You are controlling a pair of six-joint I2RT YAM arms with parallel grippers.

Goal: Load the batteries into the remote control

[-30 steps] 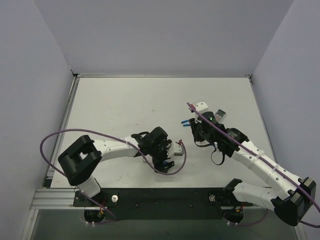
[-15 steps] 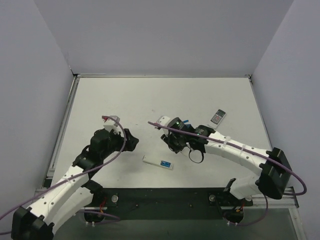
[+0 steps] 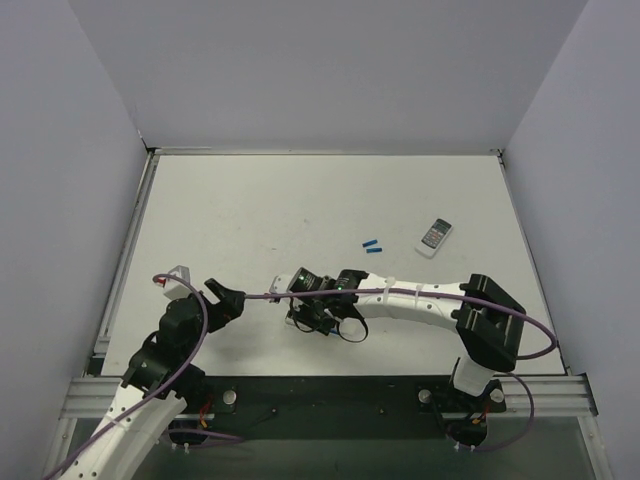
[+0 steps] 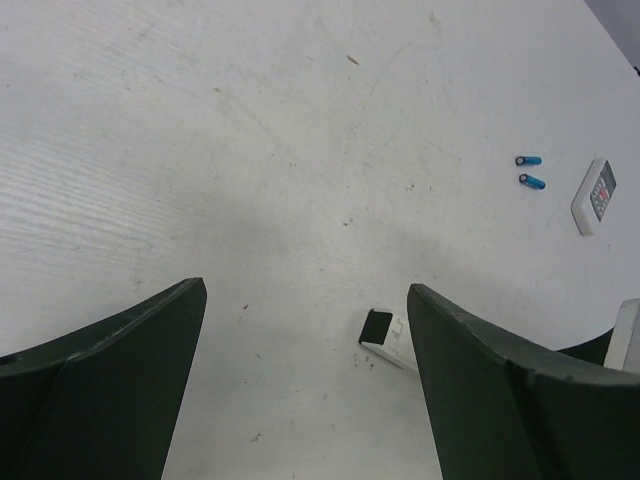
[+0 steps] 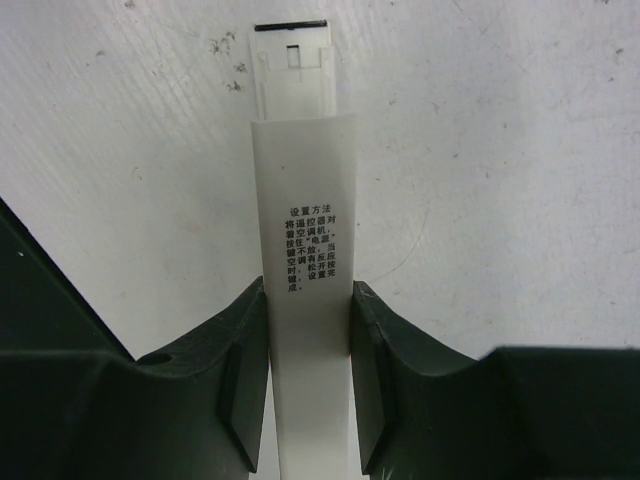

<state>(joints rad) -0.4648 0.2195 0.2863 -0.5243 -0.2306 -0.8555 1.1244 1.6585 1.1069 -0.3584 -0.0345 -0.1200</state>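
The slim white remote control (image 5: 302, 250) lies on the table with its printed battery cover held over it. Its far end shows an uncovered slot (image 5: 291, 55). My right gripper (image 5: 308, 310) is shut on the cover's sides; in the top view it (image 3: 318, 318) hides most of the remote (image 3: 292, 319). Two blue batteries (image 3: 372, 246) lie loose on the table beyond it, also in the left wrist view (image 4: 530, 171). My left gripper (image 4: 305, 320) is open and empty, left of the remote's end (image 4: 385, 335); in the top view it (image 3: 222, 297) sits near the front left.
A wider white-grey remote with a button pad (image 3: 434, 236) lies right of the batteries, also in the left wrist view (image 4: 597, 190). Purple cables run along both arms. Grey walls bound the table on three sides.
My left arm has pulled back to the front left, away from the remote. My right arm has swung left from near the batteries and brought the battery cover over the slim remote.
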